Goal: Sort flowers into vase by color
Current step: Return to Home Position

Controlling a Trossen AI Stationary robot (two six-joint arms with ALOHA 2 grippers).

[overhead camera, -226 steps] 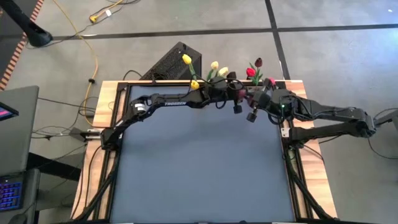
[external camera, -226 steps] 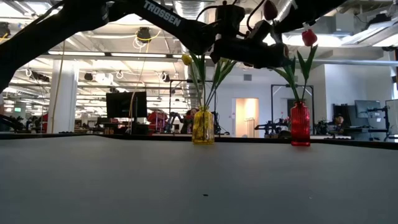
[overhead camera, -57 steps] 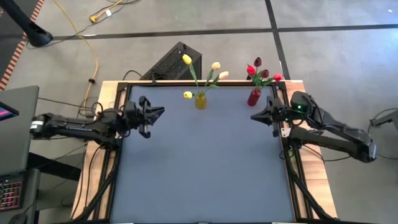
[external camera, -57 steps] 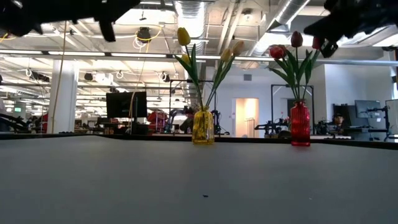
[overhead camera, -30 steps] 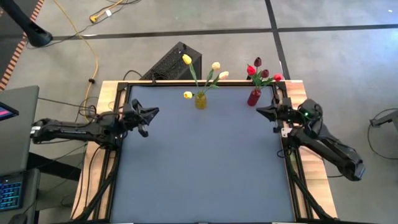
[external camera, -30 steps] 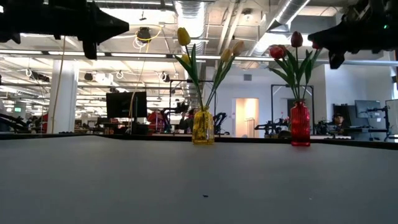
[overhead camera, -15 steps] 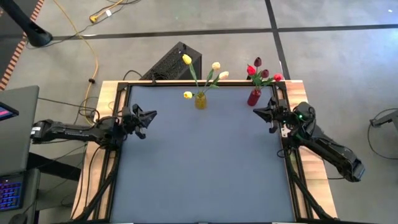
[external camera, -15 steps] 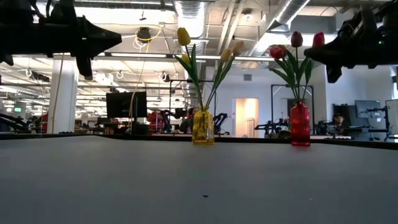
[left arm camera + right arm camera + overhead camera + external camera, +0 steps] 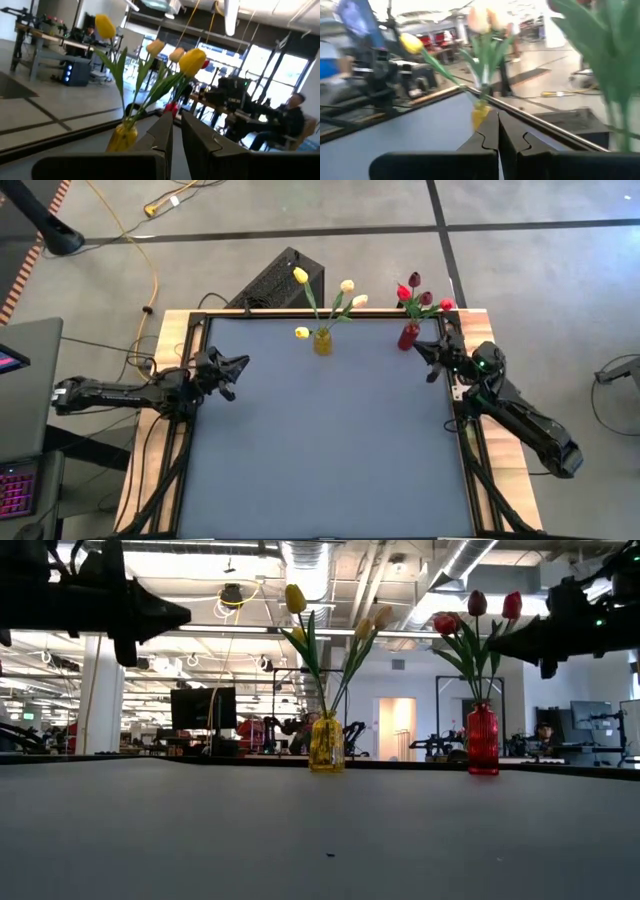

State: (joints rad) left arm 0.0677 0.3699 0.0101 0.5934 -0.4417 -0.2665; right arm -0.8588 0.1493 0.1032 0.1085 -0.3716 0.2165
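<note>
No text, label, brand, number or sign could be read in any of the views.

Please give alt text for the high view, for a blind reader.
On a dark table, a yellow vase holds yellow and cream tulips; a red vase holds red tulips. The left gripper and right gripper wait empty at the table's sides.
</note>
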